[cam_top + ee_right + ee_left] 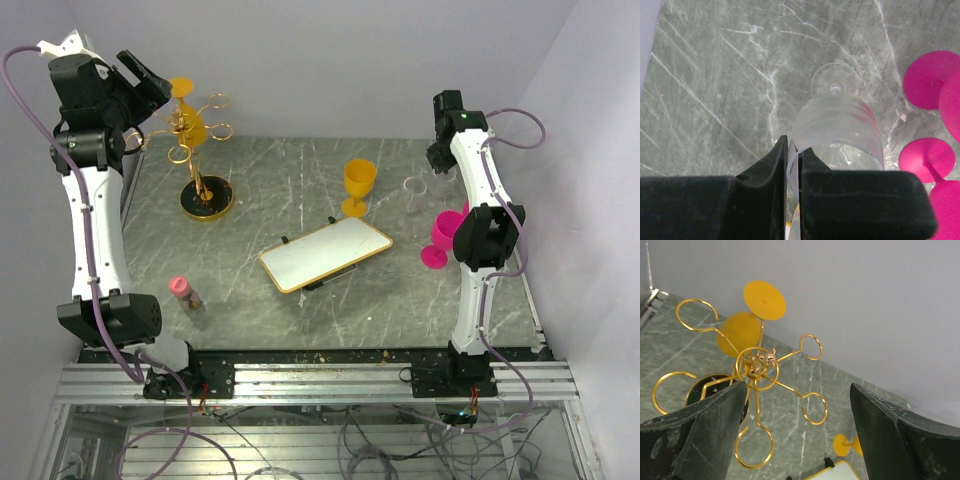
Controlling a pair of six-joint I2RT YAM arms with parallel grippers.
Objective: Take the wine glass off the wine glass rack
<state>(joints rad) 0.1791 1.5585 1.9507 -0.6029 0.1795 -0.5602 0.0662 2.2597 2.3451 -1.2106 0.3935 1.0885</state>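
Observation:
The gold wine glass rack (196, 140) stands at the back left on its round dark base (207, 202). A yellow wine glass (186, 112) hangs upside down from one of its loop arms. In the left wrist view the rack's top (757, 365) and the hanging yellow glass (739, 332) lie below and ahead of my left gripper (800, 440), which is open, empty and above the rack. My right gripper (797, 165) is shut on the rim of a clear wine glass (837, 125), one finger inside the bowl. That glass also shows at the back right (416, 190).
A second yellow wine glass (359, 185) stands upright at the back centre. Pink wine glasses (440, 240) stand by the right arm and show in the right wrist view (930, 80). A white gold-rimmed board (325, 255) lies mid-table. A small pink-capped bottle (183, 292) stands front left.

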